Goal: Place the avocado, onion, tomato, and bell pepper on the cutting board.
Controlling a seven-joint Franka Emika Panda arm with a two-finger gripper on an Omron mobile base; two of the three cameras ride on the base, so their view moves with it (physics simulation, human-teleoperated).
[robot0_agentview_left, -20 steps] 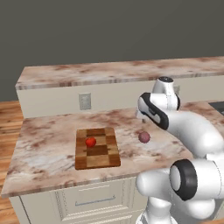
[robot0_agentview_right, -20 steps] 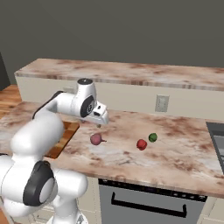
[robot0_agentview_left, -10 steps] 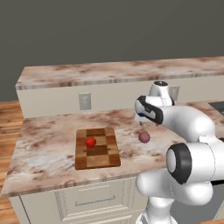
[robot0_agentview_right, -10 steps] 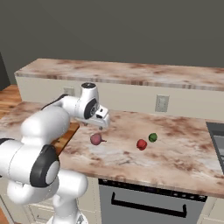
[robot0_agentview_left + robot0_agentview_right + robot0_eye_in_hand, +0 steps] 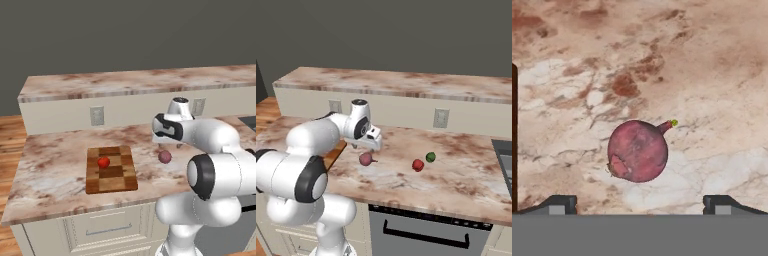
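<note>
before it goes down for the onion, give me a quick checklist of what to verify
1. Jaws open: ok. The gripper has its fingertips wide apart.
2. Onion centred between the tips: ok in the hand view.
3. Gripper above the onion, not touching: ok. It hangs over the onion in the right base view.
4. Room around the onion on the counter: ok. The bell pepper and avocado lie well apart from it.
5. Free space on the cutting board: ok. The tomato sits on it with bare wood around.
6. Height left to descend: cannot tell.
</note>
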